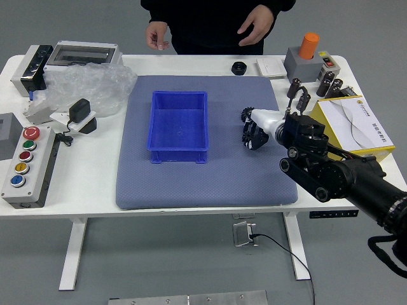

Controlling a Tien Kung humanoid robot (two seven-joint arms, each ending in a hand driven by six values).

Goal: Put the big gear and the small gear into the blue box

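Observation:
My right hand [266, 122], white and black, hangs low over the right part of the blue-grey mat, right of the blue box [179, 121]. Dark shapes show at the hand's front end; I cannot tell whether they are parts of the hand or a gear. Neither gear can be made out for certain. Inside the open box only the blue bottom is visible. A small black round piece [238, 68] lies on the white table just beyond the mat; I cannot tell what it is. The left arm is out of view.
A person stands at the far side, both hands above the table's far edge, holding nothing visible. Bubble wrap [86, 86] and a button panel [28, 166] are at the left. A yellow-edged box [356, 124] and an orange cylinder [309, 46] stand at the right.

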